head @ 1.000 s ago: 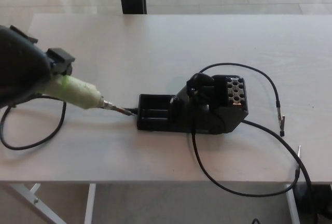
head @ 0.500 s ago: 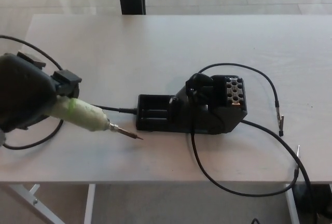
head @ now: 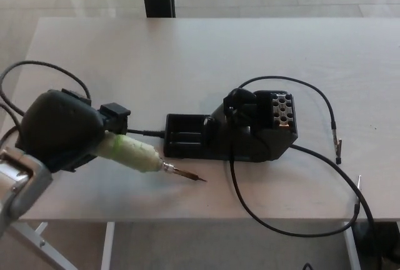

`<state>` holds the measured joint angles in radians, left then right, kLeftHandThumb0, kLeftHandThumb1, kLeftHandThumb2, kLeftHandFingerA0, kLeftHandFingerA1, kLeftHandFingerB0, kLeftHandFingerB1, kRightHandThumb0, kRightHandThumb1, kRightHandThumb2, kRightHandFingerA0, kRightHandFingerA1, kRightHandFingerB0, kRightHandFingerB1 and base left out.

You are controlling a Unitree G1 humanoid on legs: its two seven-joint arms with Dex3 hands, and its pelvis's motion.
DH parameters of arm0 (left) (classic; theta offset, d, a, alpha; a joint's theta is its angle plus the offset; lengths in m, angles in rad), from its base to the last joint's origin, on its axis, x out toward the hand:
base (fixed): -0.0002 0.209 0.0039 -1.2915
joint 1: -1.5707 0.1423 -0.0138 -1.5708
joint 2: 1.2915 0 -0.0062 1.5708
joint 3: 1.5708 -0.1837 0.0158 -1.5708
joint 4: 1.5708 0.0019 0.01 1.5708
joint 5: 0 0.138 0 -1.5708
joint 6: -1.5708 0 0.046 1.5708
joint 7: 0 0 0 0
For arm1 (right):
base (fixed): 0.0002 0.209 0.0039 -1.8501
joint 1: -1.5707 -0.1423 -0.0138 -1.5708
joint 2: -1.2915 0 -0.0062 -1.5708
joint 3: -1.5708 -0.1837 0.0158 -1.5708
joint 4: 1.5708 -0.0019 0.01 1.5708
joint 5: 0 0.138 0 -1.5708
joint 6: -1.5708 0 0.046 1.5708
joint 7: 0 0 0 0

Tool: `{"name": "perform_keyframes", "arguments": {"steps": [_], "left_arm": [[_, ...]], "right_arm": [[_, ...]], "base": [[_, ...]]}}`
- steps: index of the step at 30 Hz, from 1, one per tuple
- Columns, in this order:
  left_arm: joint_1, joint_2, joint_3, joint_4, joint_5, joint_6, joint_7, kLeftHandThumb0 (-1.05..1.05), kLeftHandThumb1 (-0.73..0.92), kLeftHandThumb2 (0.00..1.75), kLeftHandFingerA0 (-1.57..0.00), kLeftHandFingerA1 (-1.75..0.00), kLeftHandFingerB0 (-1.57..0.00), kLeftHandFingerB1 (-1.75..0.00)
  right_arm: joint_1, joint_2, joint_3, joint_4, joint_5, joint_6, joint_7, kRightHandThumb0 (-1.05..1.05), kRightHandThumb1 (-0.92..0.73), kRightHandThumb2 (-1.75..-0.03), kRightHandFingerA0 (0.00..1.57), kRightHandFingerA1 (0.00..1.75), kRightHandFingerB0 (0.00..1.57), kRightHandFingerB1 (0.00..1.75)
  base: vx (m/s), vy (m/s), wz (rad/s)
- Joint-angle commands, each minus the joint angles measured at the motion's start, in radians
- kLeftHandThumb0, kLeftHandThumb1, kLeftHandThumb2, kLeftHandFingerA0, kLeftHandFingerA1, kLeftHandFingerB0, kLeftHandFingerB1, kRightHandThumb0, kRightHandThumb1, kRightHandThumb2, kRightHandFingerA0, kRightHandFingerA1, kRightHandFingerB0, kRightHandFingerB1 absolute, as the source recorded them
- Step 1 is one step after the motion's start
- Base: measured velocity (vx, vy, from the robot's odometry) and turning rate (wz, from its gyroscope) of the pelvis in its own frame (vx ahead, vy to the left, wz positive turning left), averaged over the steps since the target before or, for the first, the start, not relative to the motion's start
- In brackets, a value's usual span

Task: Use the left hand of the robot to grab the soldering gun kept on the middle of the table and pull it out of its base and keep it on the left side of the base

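My left hand (head: 62, 129) is shut on the soldering gun (head: 139, 156), a pale green handle with a thin metal tip pointing right. The gun hangs low over the table's front left part, its tip just in front of the base's left end. The black base (head: 234, 132) stands at the middle of the table, with its tray part toward the left. A black cord runs from the gun's rear into the base's left side. My right hand does not show.
The pale wooden table (head: 187, 51) stretches wide behind the base. Black cables loop at the left (head: 37, 67) and around the base's right side (head: 325, 104), with a probe end (head: 339, 148) near the right edge. The front table edge is close to the gun.
My left hand has carried the gun nearer the table's front edge and to the right, with the tip now lower and in front of the base's left end. The base has not moved.
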<state>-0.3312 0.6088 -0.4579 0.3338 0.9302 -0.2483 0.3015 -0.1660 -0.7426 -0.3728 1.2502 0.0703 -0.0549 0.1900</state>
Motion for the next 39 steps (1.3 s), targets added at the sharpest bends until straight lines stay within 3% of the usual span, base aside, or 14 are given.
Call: {"name": "perform_keyframes", "arguments": {"steps": [1, 3, 4, 6, 8, 9, 13, 16, 18, 19, 21, 22, 31, 39], "left_arm": [[-0.007, -0.003, -0.039, 0.009, 0.039, 0.031, -0.111, -0.36, 0.66, 0.59, -0.55, -0.89, -0.37, -0.42], [-0.008, 0.003, -0.060, 0.010, 0.060, 0.041, -0.145, -0.42, 0.60, 0.58, -0.33, -0.73, -0.27, -0.39], [-0.014, 0.012, -0.074, 0.007, 0.080, 0.050, -0.175, -0.54, 0.54, 0.79, -0.11, -0.58, -0.13, -0.43], [-0.031, 0.030, -0.099, 0.002, 0.121, 0.062, -0.234, -0.51, 0.66, 0.60, -0.04, -0.54, -0.16, -0.35], [-0.043, 0.043, -0.109, -0.001, 0.135, 0.071, -0.283, -0.53, 0.68, 0.60, 0.00, -0.32, -0.11, -0.33], [-0.047, 0.051, -0.110, -0.006, 0.135, 0.071, -0.297, -0.58, 0.58, 0.80, 0.00, -0.20, -0.07, -0.38], [-0.064, 0.074, -0.099, -0.021, 0.112, 0.062, -0.366, -0.67, 0.63, 0.77, 0.00, -0.05, -0.06, -0.31], [-0.067, 0.097, -0.074, -0.054, 0.067, 0.048, -0.433, -0.60, 0.69, 0.60, 0.00, -0.09, -0.03, -0.34], [-0.067, 0.111, -0.061, -0.071, 0.058, 0.049, -0.454, -0.65, 0.61, 0.79, 0.00, -0.05, -0.07, -0.29], [-0.067, 0.117, -0.056, -0.080, 0.054, 0.046, -0.464, -0.58, 0.69, 0.61, 0.00, -0.12, -0.06, -0.31], [-0.069, 0.133, -0.045, -0.097, 0.043, 0.037, -0.484, -0.60, 0.69, 0.61, 0.00, -0.13, -0.05, -0.30], [-0.069, 0.139, -0.038, -0.109, 0.034, 0.035, -0.503, -0.63, 0.60, 0.82, 0.00, -0.12, -0.07, -0.28], [-0.034, 0.210, 0.074, -0.282, -0.117, 0.080, -0.726, -0.74, 0.47, 0.81, 0.00, -0.13, -0.07, -0.12], [-0.064, 0.343, 0.411, -0.413, -0.742, 0.420, -1.264, -0.96, 0.59, 0.95, 0.00, -0.11, 0.00, -0.02]], "right_arm": [[-0.003, 0.002, 0.000, 0.005, 0.011, -0.007, -0.003, -1.05, -0.18, -1.22, 0.62, 0.57, 0.40, 0.36], [0.003, 0.006, -0.001, 0.005, 0.014, -0.016, 0.005, -1.05, -0.16, -1.22, 0.62, 0.57, 0.41, 0.37], [0.006, 0.005, -0.003, 0.004, 0.016, -0.017, 0.006, -1.05, -0.14, -1.23, 0.63, 0.58, 0.42, 0.36], [0.011, 0.005, -0.007, 0.002, 0.020, -0.019, 0.008, -1.05, -0.13, -1.23, 0.63, 0.57, 0.42, 0.36], [0.013, 0.001, -0.007, -0.007, 0.023, -0.012, 0.008, -1.05, -0.10, -1.25, 0.64, 0.57, 0.42, 0.35], [0.011, 0.001, -0.008, -0.005, 0.024, -0.009, 0.009, -1.05, -0.09, -1.26, 0.64, 0.58, 0.42, 0.35], [0.013, -0.002, -0.008, -0.010, 0.024, -0.009, 0.005, -1.05, -0.01, -1.33, 0.67, 0.59, 0.45, 0.32], [0.012, -0.004, -0.006, -0.004, 0.021, -0.007, 0.006, -1.02, 0.12, -1.32, 0.70, 0.56, 0.47, 0.29], [0.013, -0.004, -0.002, -0.001, 0.017, -0.014, 0.008, -1.05, 0.15, -1.38, 0.73, 0.57, 0.49, 0.26], [0.012, -0.005, -0.001, -0.002, 0.017, -0.012, 0.007, -1.01, 0.22, -1.36, 0.69, 0.55, 0.49, 0.25], [0.012, -0.005, 0.000, -0.004, 0.017, -0.007, 0.006, -1.04, 0.20, -1.39, 0.72, 0.55, 0.48, 0.22], [0.012, -0.007, 0.001, -0.002, 0.014, -0.006, 0.005, -0.99, 0.23, -1.36, 0.70, 0.55, 0.47, 0.23], [0.013, -0.012, 0.002, 0.001, 0.015, -0.007, 0.016, -1.01, 0.11, -1.39, 0.65, 0.57, 0.45, 0.24], [0.007, -0.012, 0.010, 0.000, 0.008, 0.000, 0.018, -1.05, 0.20, -1.34, 0.56, 0.55, 0.45, 0.22]], "base": [[0.00, 0.000, 0.00], [0.00, 0.000, 0.00], [0.00, 0.000, 0.00], [0.00, 0.000, 0.00], [0.00, 0.000, 0.00], [0.00, 0.000, 0.00], [0.00, 0.000, 0.00], [0.00, 0.000, 0.00], [0.00, 0.000, 0.00], [0.00, 0.000, 0.00], [0.00, 0.000, 0.00], [0.00, 0.000, 0.00], [0.00, 0.000, 0.00], [0.00, 0.000, 0.00]]}}
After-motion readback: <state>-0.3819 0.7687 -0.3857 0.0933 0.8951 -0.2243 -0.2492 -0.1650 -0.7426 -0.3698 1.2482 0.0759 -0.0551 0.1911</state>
